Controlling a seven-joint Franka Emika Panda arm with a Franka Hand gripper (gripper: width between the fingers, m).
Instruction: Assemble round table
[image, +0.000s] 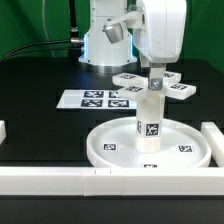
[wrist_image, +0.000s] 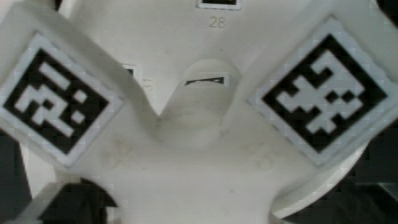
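The large rimmed disc (image: 105, 150) lies flat near the front bar. The short cylinder post (image: 150, 122) stands upright on its central hub, a tag facing front. The flat cross-shaped piece (image: 178, 91) sits level on top of the post, its tagged arms spread out. My gripper (image: 155, 78) comes straight down onto the cross's middle and looks shut on it. In the wrist view the cross-shaped piece (wrist_image: 196, 130) fills the frame with two tagged arms, and the gripper (wrist_image: 205, 205) has only dark finger edges showing beside the white hub.
The marker board (image: 92, 98) lies on the black table on the exterior view's left of the disc. Long white bars edge the front (image: 60, 180) and the right (image: 214, 140). The robot's base (image: 105, 40) stands at the back.
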